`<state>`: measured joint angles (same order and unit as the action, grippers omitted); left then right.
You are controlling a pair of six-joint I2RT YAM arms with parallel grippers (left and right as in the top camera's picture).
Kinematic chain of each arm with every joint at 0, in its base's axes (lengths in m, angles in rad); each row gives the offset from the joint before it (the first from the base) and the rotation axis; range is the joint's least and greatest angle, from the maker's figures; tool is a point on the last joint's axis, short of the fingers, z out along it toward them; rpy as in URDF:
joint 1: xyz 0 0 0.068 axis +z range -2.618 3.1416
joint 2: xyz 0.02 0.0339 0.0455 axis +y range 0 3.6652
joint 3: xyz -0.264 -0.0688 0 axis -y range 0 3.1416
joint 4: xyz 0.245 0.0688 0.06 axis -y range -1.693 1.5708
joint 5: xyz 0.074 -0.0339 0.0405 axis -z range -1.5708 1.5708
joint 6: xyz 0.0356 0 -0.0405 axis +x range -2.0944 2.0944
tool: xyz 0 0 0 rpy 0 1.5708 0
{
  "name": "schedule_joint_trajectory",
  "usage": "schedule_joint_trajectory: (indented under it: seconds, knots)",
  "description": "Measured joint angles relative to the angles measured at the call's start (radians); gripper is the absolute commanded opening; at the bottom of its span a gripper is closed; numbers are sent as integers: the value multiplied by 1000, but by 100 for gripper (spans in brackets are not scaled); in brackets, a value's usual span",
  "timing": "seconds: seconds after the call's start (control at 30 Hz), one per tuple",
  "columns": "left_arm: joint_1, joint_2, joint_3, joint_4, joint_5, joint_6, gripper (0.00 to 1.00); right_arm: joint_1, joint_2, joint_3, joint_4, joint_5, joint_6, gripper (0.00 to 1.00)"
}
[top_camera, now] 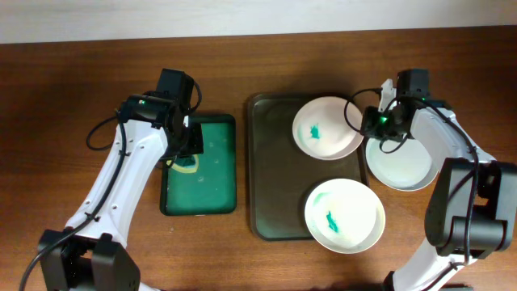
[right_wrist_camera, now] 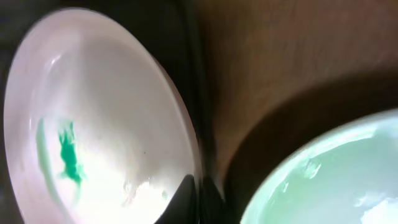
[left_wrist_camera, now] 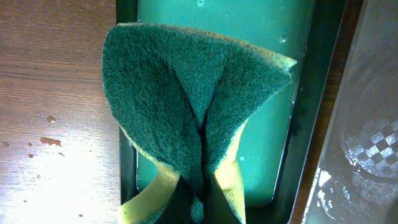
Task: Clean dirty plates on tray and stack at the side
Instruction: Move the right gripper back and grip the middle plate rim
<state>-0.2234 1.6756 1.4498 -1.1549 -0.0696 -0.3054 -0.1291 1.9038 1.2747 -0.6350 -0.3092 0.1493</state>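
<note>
A dark tray (top_camera: 271,194) holds two white plates with green smears: one at the back (top_camera: 323,129), one at the front (top_camera: 343,214). A clean white plate (top_camera: 401,166) lies on the table right of the tray. My right gripper (top_camera: 370,120) is shut on the right rim of the back plate (right_wrist_camera: 93,124); the clean plate (right_wrist_camera: 329,180) shows beside it. My left gripper (top_camera: 184,149) is shut on a folded green and yellow sponge (left_wrist_camera: 193,106) above a green water basin (top_camera: 202,174).
The basin (left_wrist_camera: 273,81) holds green liquid, and the tray's edge (left_wrist_camera: 373,124) lies just right of it. Water drops mark the wood (left_wrist_camera: 50,140) left of the basin. Cables trail from both arms.
</note>
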Motion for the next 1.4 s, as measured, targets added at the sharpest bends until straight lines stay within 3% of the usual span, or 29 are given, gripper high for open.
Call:
schedule_joint_trajectory:
  seconds: [0.13, 0.5, 1.33, 1.4]
  knots:
    - [0, 0, 0, 0, 0, 0, 0, 42, 0, 1, -101, -31, 36, 4]
    - [0, 0, 0, 0, 0, 0, 0, 268, 0, 1, -156, 49, 131, 4]
    - [0, 0, 0, -12, 0, 8, 0, 354, 0, 1, -252, 137, 169, 5]
    - [0, 0, 0, -13, 0, 8, 0, 354, 0, 1, -251, 137, 169, 11]
